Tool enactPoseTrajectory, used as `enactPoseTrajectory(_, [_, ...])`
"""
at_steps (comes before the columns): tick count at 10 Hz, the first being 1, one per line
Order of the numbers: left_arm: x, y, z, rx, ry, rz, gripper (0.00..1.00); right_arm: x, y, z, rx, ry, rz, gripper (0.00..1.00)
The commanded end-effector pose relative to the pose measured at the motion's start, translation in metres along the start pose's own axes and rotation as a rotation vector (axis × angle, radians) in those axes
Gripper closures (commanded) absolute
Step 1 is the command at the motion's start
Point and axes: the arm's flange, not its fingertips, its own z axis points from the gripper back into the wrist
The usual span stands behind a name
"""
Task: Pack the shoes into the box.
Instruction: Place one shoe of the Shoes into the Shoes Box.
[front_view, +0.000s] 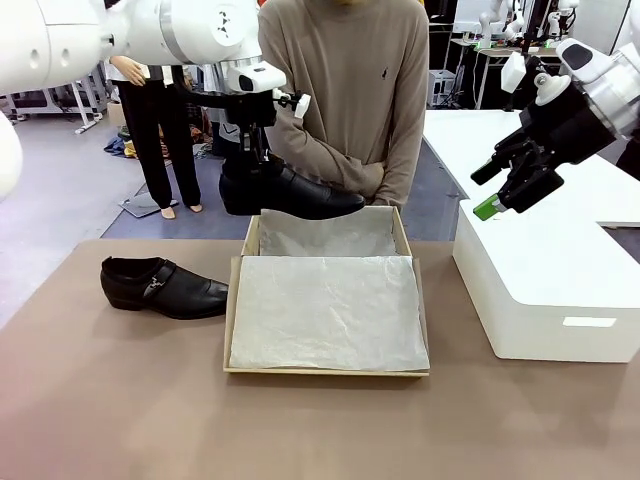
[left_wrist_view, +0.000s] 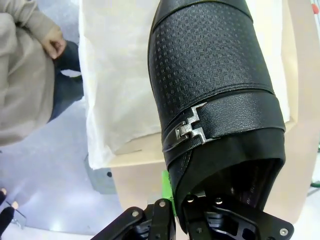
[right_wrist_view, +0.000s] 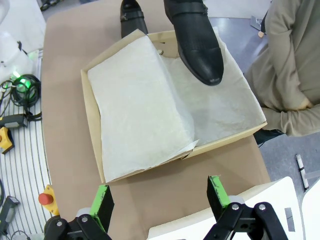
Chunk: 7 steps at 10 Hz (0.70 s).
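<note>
The left end effector (front_view: 258, 158) is clamped on the heel rim of one shoe (front_view: 295, 192), holding it in the air over the far end of the box (front_view: 236, 300). The right end effector (front_view: 488, 190) hangs with its jaws apart and empty, off to the box's right. Nothing is packed yet: the tissue lining (front_view: 325, 310) is bare and the other shoe (front_view: 165, 287) lies on the counter (front_view: 120, 400) just left of the box.

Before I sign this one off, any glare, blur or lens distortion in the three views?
Front view: even light, sharp, soft highlights on the held shoe. Left wrist view: buckle crisp, tissue paper washed out nearly white. Right wrist view: wide-angle bend in the table edges, box in focus.
</note>
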Motion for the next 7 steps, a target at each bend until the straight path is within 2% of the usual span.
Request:
enactPoseTrajectory(1, [0.020,-0.004,-0.005,0.018,-0.006,0.016,1.00,0.000,-0.002,0.000,0.011,-0.029,0.022,0.00])
enactPoseTrajectory(7, [0.052,0.007,-0.042,0.100,0.048,0.045,1.00,0.000,-0.002,0.000,0.011,-0.029,0.022,0.00])
